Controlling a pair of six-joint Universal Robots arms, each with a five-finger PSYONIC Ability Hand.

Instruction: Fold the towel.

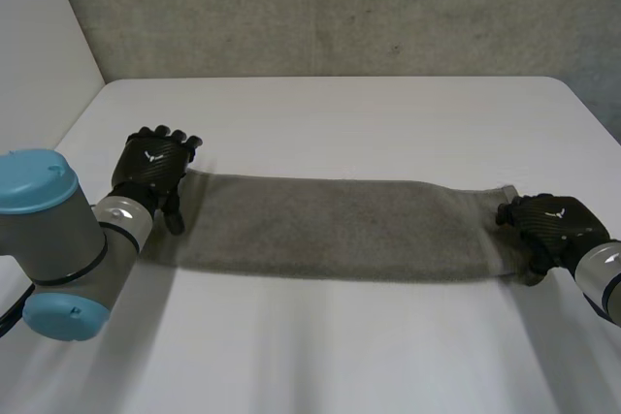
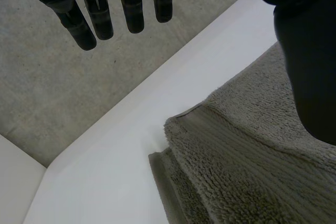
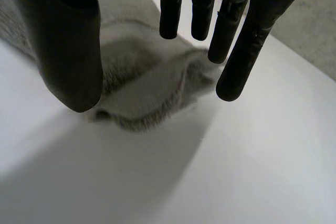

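A grey-brown towel (image 1: pixel 340 225) lies as a long, doubled strip across the white table (image 1: pixel 340 113). My left hand (image 1: pixel 150 167) is at the strip's left end, open. In the left wrist view its straight fingers (image 2: pixel 100 19) show against the grey concrete, clear of the towel (image 2: pixel 252 171), with the thumb (image 2: pixel 310 51) over the pile. My right hand (image 1: pixel 553 225) is at the right end. In the right wrist view its fingers (image 3: pixel 236 35) are straight and apart from the thumb (image 3: pixel 68 51), and the towel's rumpled end (image 3: pixel 142 77) lies between and below them.
A grey concrete wall (image 1: pixel 340 7) stands behind the table's far edge. Bare table surface lies in front of the towel and beyond it.
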